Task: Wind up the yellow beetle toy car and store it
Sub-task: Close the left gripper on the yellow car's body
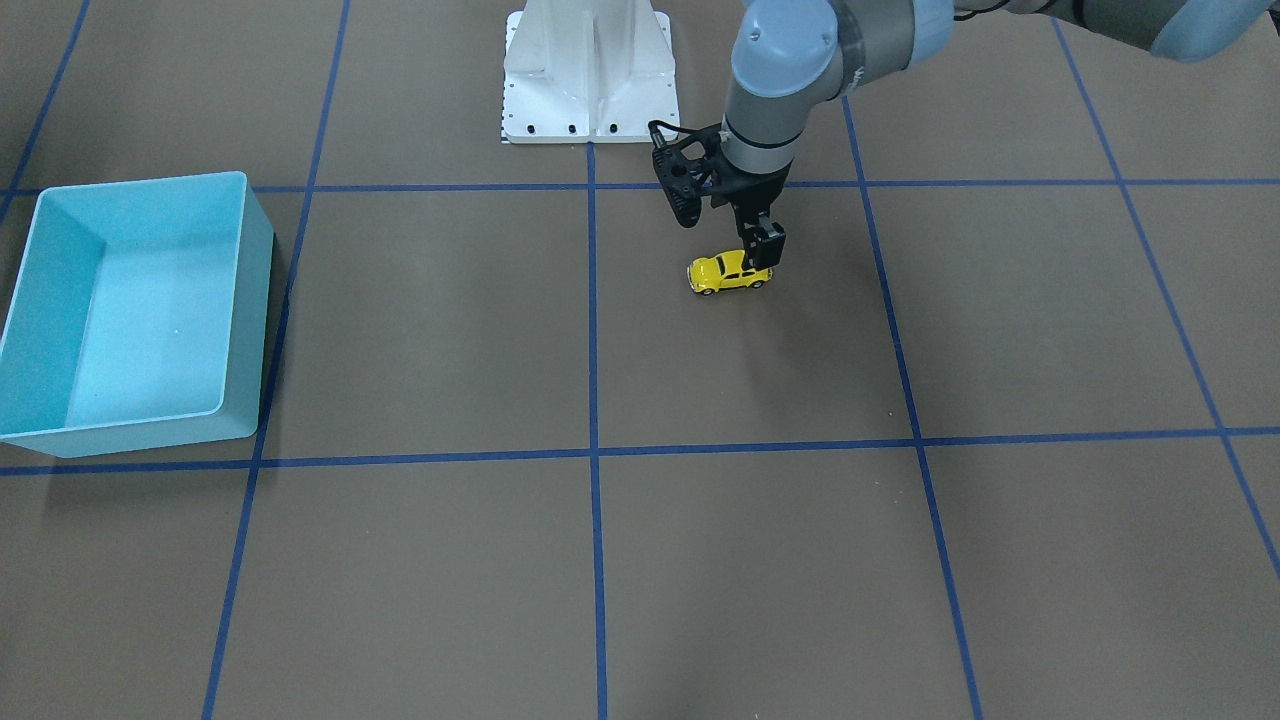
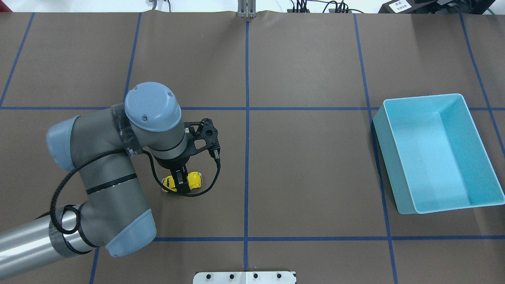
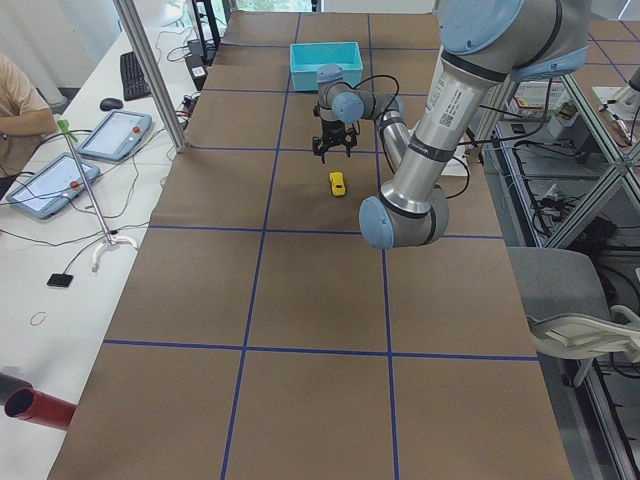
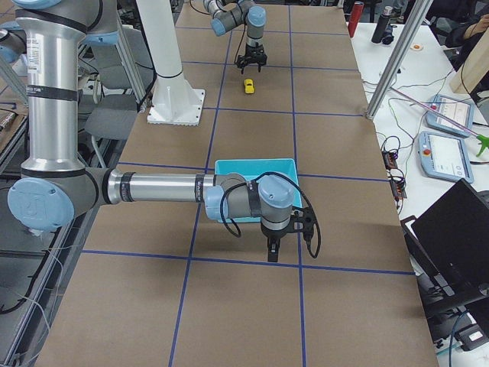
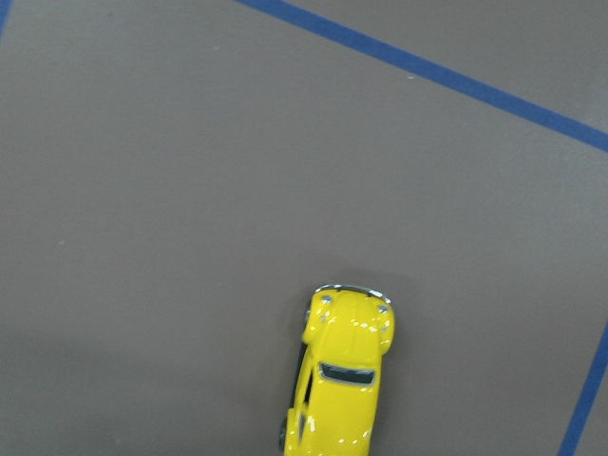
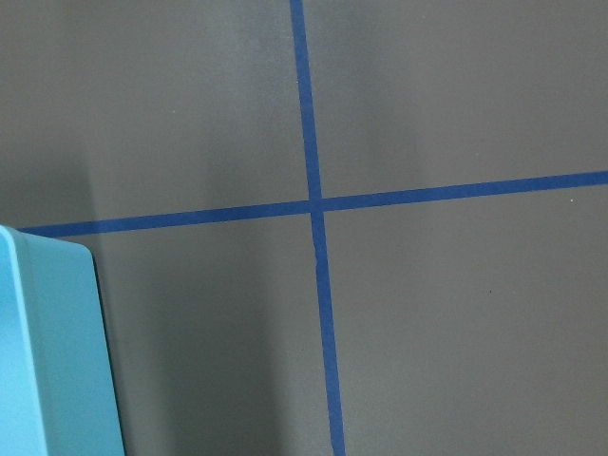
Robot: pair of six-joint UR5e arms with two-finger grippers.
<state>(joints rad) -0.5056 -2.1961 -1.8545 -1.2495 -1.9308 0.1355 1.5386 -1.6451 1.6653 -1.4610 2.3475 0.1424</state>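
The yellow beetle toy car (image 1: 729, 273) stands on its wheels on the brown table, left of centre in the overhead view (image 2: 182, 181). My left gripper (image 1: 766, 252) points straight down just above the car, apart from it, and its fingers look spread open in both side views. In the left wrist view the car (image 5: 340, 380) sits at the bottom edge and no fingers show. The turquoise bin (image 2: 388, 157) is empty at the far right of the table. My right gripper (image 4: 272, 252) hangs over the table beside the bin (image 4: 252, 164); I cannot tell whether it is open or shut.
The white robot base (image 1: 590, 75) stands at the table's robot side. Blue tape lines mark a grid on the table. The right wrist view shows a bin corner (image 6: 47, 351) and a tape crossing. Operators' tablets and cables lie on a side table (image 3: 120, 135).
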